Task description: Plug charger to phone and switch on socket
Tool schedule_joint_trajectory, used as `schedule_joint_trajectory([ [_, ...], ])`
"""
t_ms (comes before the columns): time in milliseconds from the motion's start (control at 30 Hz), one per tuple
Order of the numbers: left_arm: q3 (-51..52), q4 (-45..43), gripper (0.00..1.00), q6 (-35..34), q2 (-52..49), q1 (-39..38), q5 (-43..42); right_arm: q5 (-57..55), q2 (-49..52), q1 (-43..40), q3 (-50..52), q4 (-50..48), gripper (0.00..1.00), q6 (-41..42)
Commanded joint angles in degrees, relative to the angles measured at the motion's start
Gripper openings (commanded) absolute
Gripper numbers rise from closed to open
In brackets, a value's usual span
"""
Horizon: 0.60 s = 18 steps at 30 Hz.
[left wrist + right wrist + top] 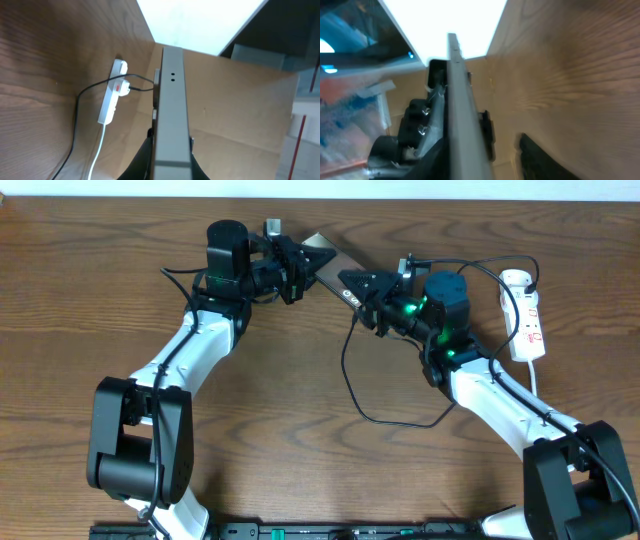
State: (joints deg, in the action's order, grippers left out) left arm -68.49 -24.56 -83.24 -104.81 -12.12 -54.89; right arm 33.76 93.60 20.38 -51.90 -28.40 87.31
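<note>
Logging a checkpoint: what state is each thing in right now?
Phone: on edge, gripped by left hand.
Left hand: shut on phone.
Right hand: open, beside phone.
Charger: slack, plugged into socket; phone end unclear.
Socket: lying flat; switch position unclear.

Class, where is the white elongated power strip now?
Overhead view: the white power strip lies at the wooden table's far right, beside the right arm, with the thin black charger cable plugged into it.
</note>
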Motion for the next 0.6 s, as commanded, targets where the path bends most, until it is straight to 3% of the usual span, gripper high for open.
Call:
schedule_joint_trajectory([
  [0, -1.0, -1.4, 0.07, 1.6, 1.7, -0.8, -3.6, 1.7, 1.3, 1.2, 1.1, 0.6, 0.66, -4.7],
  [67, -1.0, -0.7, 0.07, 2.5, 1.7, -0.8, -3.8, 1.7, 1.3, 0.8, 1.1, 0.6, 0.81, -4.7],
  [333, -1.0, 5.1, 0.07, 5.2, 1.7, 0.2, -4.3, 2.6, 1.3, -2.4, 1.1, 0.6, 0.99, -8.7],
  [567, -1.0, 5.4, 0.07, 5.6, 1.7, 1.6, -4.3, 2.6, 1.3, -5.0, 1.1, 1.0, 0.99, -15.6],
])
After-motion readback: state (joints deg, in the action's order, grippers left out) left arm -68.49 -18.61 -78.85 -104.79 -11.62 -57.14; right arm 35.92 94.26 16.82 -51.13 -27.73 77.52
